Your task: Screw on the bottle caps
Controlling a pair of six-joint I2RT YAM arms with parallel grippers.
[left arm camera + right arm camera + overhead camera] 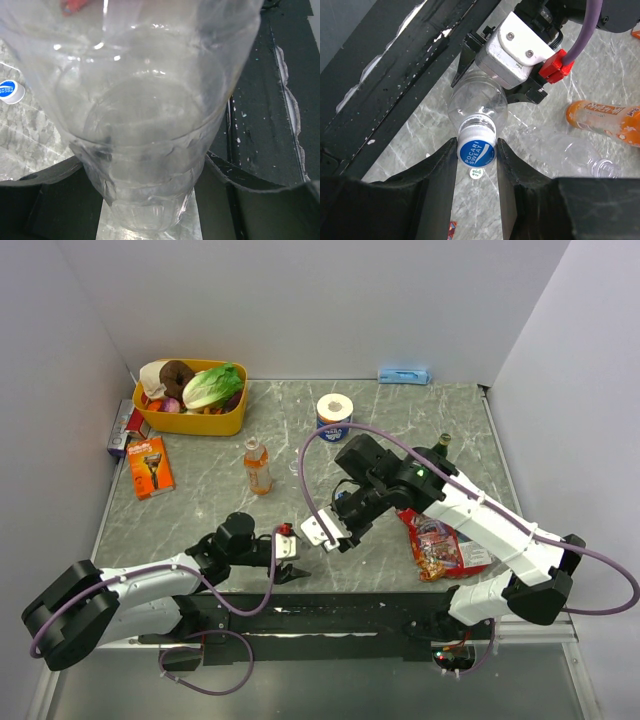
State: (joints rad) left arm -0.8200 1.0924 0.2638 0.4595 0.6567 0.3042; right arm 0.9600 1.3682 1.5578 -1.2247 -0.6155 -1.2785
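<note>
Two end effectors, one job: the left end effector (290, 560) clamps the body of a clear bottle (477, 102) and holds it off the tabletop (200, 502), neck aimed at the other arm. This looks like an anchor, so the bottle cannot spin along with its cap.
Right end effector (476, 145): pinched narrow on a blue cap (476, 151), with a finger on each side of the rim and the printed top facing its wrist camera. That grip lets a wrist roll turn the cap.
Cap position: it sits on the mouth of the held bottle, near the front edge of the tabletop. How deep the thread has caught cannot be told.
Second bottle (565, 150): stands upright on the tabletop near the held one, mouth open and uncapped.
Second cap (10, 91): lies loose on the tabletop, top up, off to the side in the left wrist view.
Orange drink bottle (258, 466): stands upright farther back, well apart from the action.
Step in hand: by the look of it, twisting the first cap down, with one bottle waiting.
Risk: the cap could go on crooked if the two arms' axes disagree, and the thin plastic may buckle under the clamp.
</note>
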